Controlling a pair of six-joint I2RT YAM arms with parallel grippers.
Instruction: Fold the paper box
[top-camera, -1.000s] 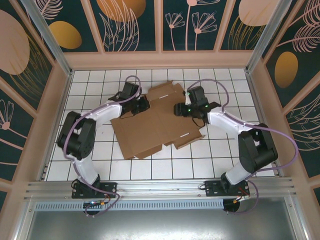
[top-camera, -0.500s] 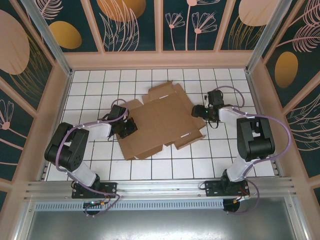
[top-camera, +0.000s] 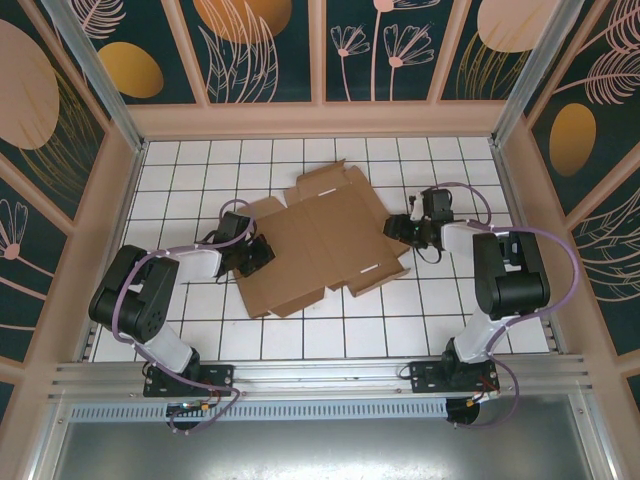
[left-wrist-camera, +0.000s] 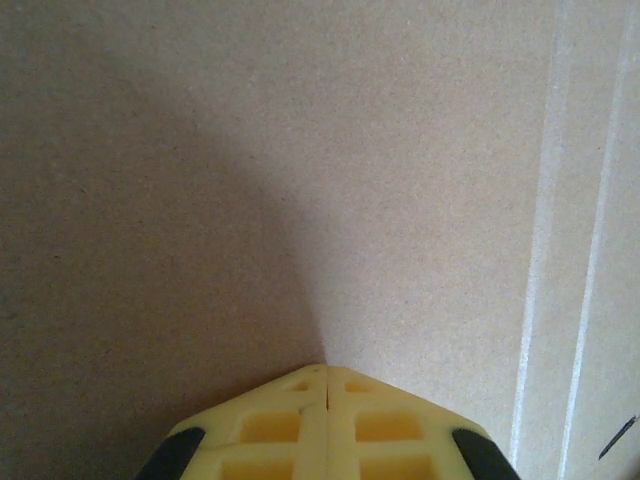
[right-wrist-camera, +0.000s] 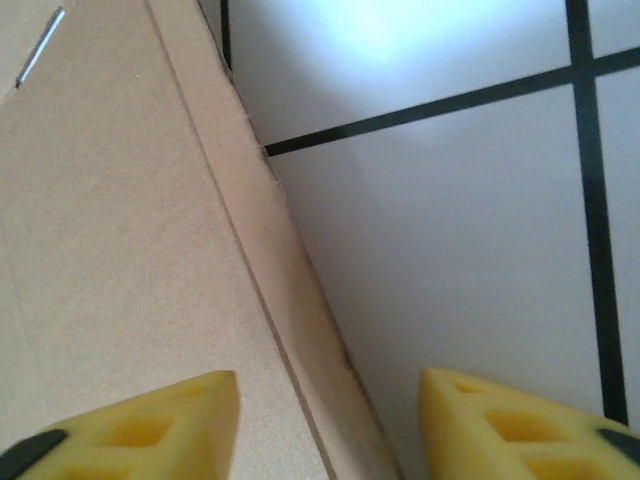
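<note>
Box (top-camera: 320, 245) lies flat & unfolded in the middle of the table (top-camera: 300, 335): a wide brown sheet w/ flaps spread out, skewed to the tile grid, a thin slot (top-camera: 375, 268) near its near-right edge. L gripper (top-camera: 258, 255) sits low at the sheet's left edge. Per wrist cam its jaws are fully closed, yellow fingertips (left-wrist-camera: 285, 398) pressed together w/ nothing between, tip right at bare cardboard, shadow spreading from it, two creases (left-wrist-camera: 545, 250) on the right. R gripper (top-camera: 400, 227) is low at the sheet's right edge. Per wrist cam its jaws are parted w/ a moderate gap, one finger (right-wrist-camera: 150, 420) over cardboard, the other over white tile, box edge running up between them, not pinched. Both arms folded low, elbows out to the sides.
</note>
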